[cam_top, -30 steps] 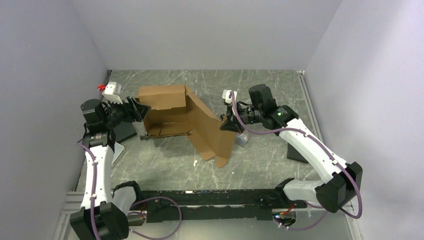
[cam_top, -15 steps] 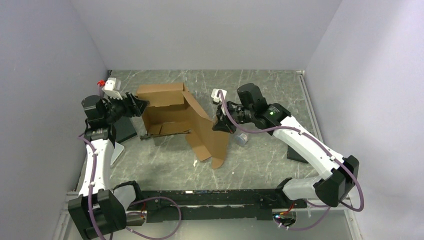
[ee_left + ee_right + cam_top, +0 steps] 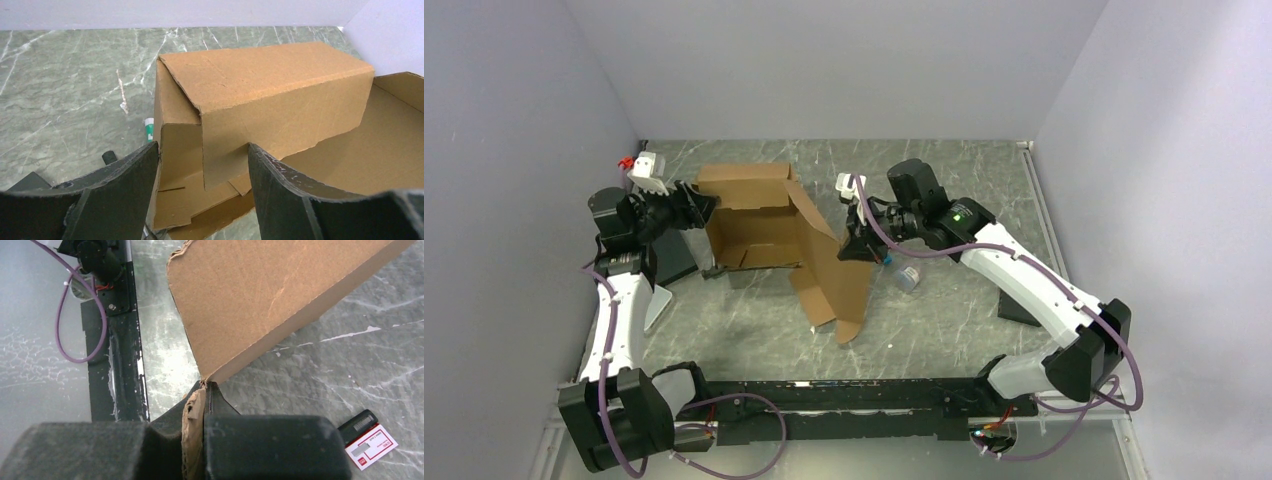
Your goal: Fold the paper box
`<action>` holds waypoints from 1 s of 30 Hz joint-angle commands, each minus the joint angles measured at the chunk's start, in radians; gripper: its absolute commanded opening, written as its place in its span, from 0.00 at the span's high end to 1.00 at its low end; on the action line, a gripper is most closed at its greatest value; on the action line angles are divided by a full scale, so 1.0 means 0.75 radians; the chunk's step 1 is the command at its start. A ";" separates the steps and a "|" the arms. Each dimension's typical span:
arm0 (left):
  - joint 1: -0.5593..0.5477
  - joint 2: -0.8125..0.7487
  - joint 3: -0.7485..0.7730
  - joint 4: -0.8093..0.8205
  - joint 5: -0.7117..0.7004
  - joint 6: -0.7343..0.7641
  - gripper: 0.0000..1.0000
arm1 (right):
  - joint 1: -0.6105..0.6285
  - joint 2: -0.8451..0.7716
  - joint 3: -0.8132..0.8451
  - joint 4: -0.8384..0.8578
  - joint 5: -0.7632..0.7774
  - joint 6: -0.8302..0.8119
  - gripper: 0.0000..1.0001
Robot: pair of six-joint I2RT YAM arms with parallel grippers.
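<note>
While the paper box [image 3: 759, 225] sits half-formed on the stone-patterned table [image 3: 964, 170], an arm reaches to it from each side, so that it stands between the two grippers. Its floor lies flat, and its far wall and left wall are raised. From its right side a long panel [image 3: 834, 285] slants out toward the arm bases, with the near tip down at the table.

The left gripper [image 3: 692, 208] is at the box's left wall. Seen from the left wrist, its jaws stand wide, with the folded end of the box in line with the gap between the two black fingers [image 3: 125, 190]. Whether either pad touches the cardboard cannot be told.

The right gripper [image 3: 856, 245] is at the box's right side, clamped tight on the upper edge of the slanting panel. The right wrist view shows the cardboard pinched flat between the jaws.

A small clear container [image 3: 906, 278] lies just right of the panel. A black pad [image 3: 676, 262] lies left of the box, and a second black pad [image 3: 1016, 308] lies well to its right. A small white and green thing [image 3: 149, 129] rests just beside the box's left corner. A red and white card [image 3: 372, 446] lies near the panel.
</note>
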 commanded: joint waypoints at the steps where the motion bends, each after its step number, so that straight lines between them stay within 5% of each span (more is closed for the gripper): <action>1: -0.008 -0.005 0.009 0.058 -0.028 0.054 0.30 | 0.007 0.000 0.072 -0.002 -0.080 -0.049 1.00; 30: -0.184 -0.063 -0.030 0.023 -0.211 0.169 0.32 | -0.080 -0.004 0.087 -0.137 -0.295 -0.267 1.00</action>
